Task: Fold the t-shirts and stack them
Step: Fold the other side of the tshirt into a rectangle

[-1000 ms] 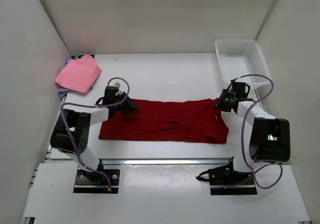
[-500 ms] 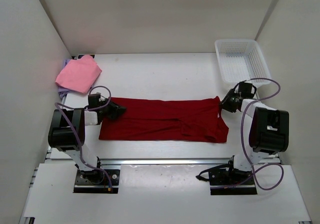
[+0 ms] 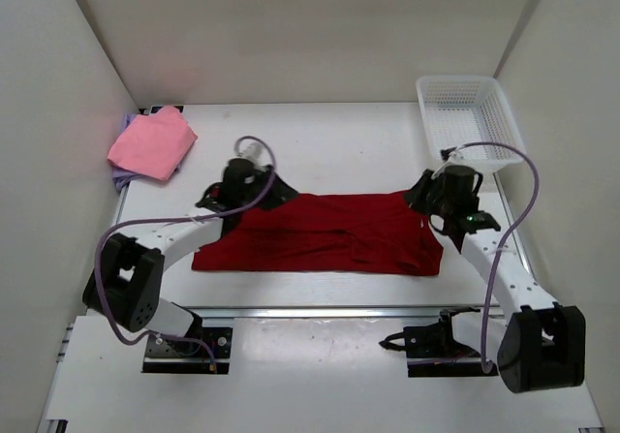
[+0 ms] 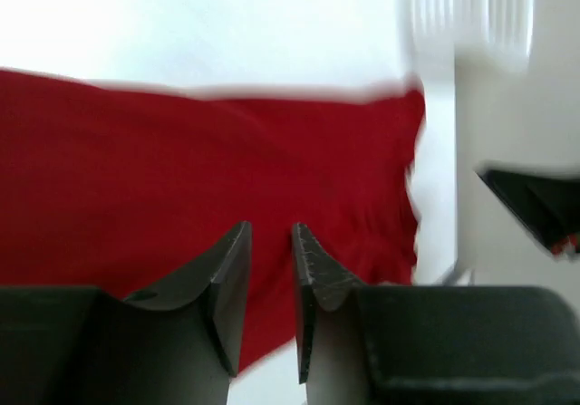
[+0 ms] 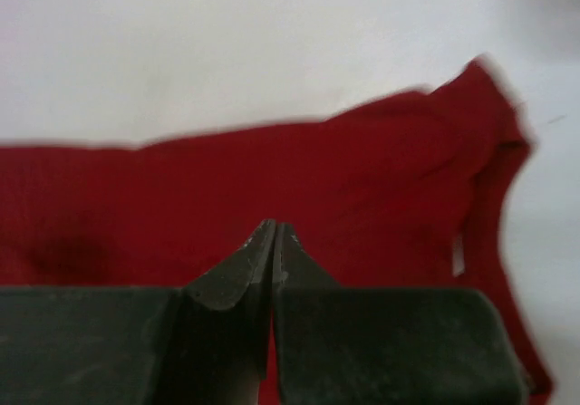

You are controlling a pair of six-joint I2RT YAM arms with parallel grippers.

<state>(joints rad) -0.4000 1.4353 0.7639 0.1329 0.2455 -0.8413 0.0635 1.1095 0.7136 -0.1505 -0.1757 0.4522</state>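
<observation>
Dark red t-shirt (image 3: 320,234) lies flat as a long band across the middle of the tabletop (image 3: 329,142), between the two arms, and its outline is all but unchanged over the last second. The arms have changed. Half a second ago both stood drawn out to the shirt's ends; now both reach in over its far edge. The left claw (image 3: 276,194) has moved slightly to the right, over the left part of the far hem. Its wrist view shows the jaws parted by a narrow gap, with nothing caught between them and red cloth lying beyond. The right claw (image 3: 426,196) has come in over the far right corner and has stayed essentially closed. In its wrist view the fingertips meet above the fabric, and no cloth is seen drawn up between them, so a pinch on the hem cannot be confirmed. At the far left the pink t-shirt (image 3: 150,142) rests folded on the lavender t-shirt (image 3: 120,174), and the white basket (image 3: 426,128) stands at the far right. Assessment: two shirts are done and the red one is the last. It appears only half folded, the crosswise fold has not begun, and the new claw positions suggest a grasp along the far edge is being set up.
</observation>
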